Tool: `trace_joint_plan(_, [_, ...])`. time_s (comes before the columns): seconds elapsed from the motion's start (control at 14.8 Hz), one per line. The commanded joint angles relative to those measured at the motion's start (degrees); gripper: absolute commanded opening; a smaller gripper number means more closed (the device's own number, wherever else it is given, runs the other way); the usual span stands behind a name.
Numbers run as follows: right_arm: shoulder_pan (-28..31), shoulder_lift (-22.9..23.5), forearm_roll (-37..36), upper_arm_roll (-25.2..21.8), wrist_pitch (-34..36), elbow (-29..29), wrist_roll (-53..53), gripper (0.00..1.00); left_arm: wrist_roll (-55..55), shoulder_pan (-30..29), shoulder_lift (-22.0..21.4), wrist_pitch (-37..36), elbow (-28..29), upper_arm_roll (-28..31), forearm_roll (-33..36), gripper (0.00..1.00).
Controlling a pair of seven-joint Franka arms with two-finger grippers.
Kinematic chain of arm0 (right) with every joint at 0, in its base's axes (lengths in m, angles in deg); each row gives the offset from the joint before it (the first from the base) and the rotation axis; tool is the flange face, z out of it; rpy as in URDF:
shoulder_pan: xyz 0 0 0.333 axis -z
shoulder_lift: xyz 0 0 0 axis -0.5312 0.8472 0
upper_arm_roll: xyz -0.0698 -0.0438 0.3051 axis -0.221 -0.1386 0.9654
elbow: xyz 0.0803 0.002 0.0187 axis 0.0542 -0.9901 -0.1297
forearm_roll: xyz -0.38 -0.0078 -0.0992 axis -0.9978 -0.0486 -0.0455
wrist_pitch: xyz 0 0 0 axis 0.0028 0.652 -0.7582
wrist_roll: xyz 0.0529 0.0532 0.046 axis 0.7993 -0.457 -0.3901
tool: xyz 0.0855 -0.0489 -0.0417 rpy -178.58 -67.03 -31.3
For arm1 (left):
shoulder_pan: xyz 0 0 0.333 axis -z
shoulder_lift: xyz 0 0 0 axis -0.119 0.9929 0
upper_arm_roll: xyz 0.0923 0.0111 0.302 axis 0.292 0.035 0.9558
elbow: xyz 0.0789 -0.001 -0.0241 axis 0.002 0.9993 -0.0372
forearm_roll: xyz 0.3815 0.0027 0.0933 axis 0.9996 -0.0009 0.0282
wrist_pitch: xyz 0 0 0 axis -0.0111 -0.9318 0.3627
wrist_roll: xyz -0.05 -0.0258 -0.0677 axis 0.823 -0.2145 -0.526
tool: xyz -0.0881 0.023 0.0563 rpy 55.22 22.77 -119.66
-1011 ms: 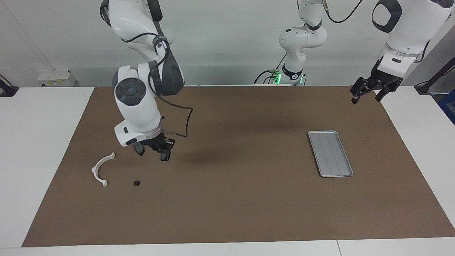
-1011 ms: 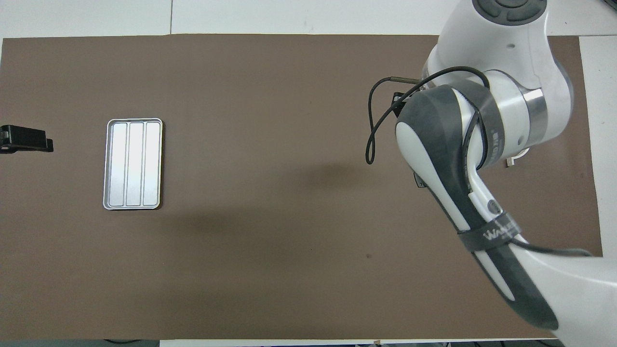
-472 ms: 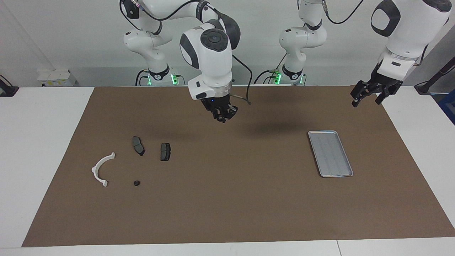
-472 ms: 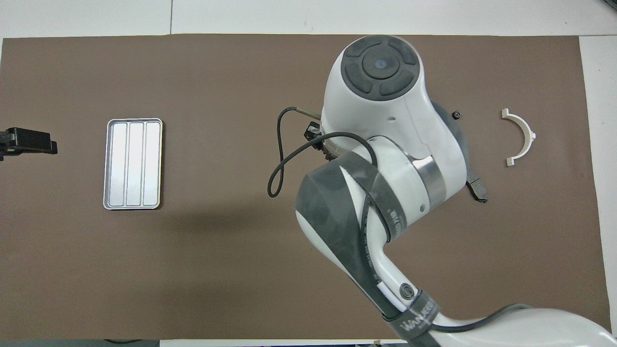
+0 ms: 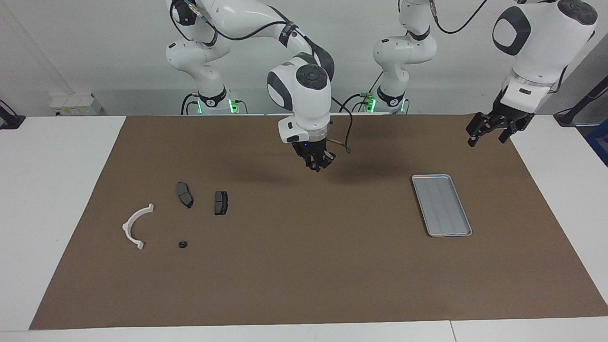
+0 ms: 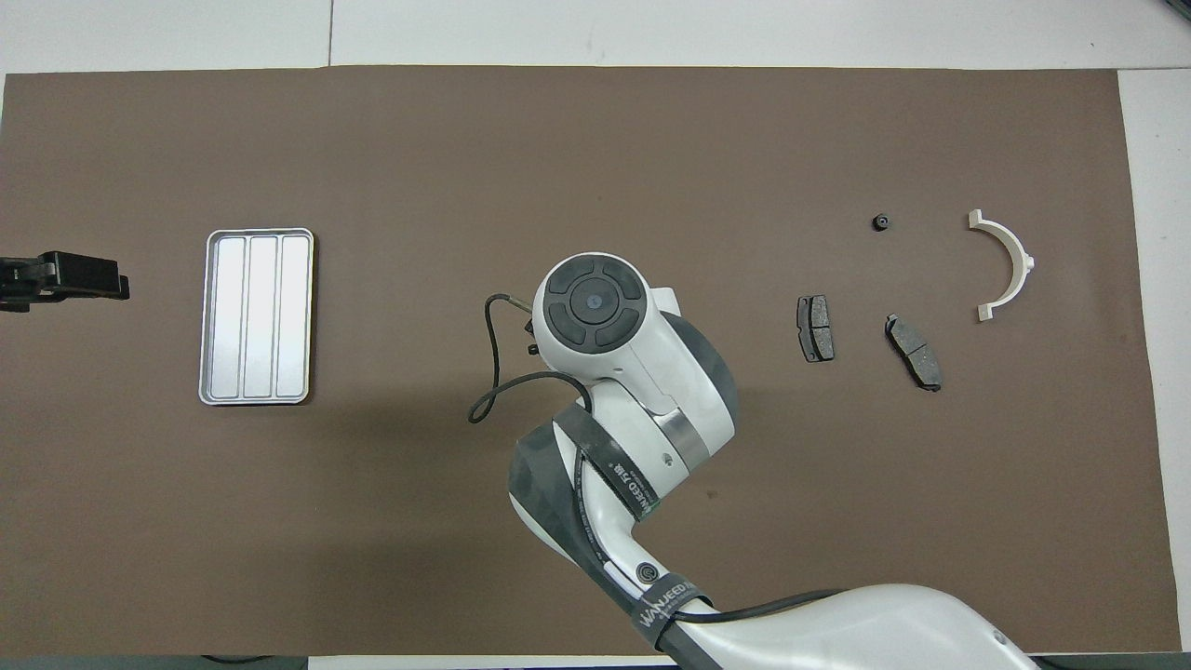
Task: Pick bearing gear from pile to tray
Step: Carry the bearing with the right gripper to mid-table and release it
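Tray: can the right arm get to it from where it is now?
Probably yes. The right gripper hangs over bare mat mid-table, and nothing stands between it and the tray. The tray looks empty, and the left gripper, open, waits over the mat's edge at its own end, clear of the path.

White arms with dark grey joint caps, black looping cables, black end effectors, green base lights.
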Motion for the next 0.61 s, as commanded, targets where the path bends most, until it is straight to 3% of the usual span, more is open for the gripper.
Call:
trace_joint_plan(0.0, [-2.34, 3.79, -1.41, -0.17, -4.79, -0.58, 3.27, 0.00, -0.22, -0.22, -1.39, 2.06, 2.73, -0.27, 0.54, 1.00])
trace_joint_plan(0.54, [-2.87, 8.02, -2.91, -0.17, -10.43, -0.94, 5.30, 0.00, 0.39, 0.13, -1.21, 3.90, 4.14, -0.27, 0.54, 1.00])
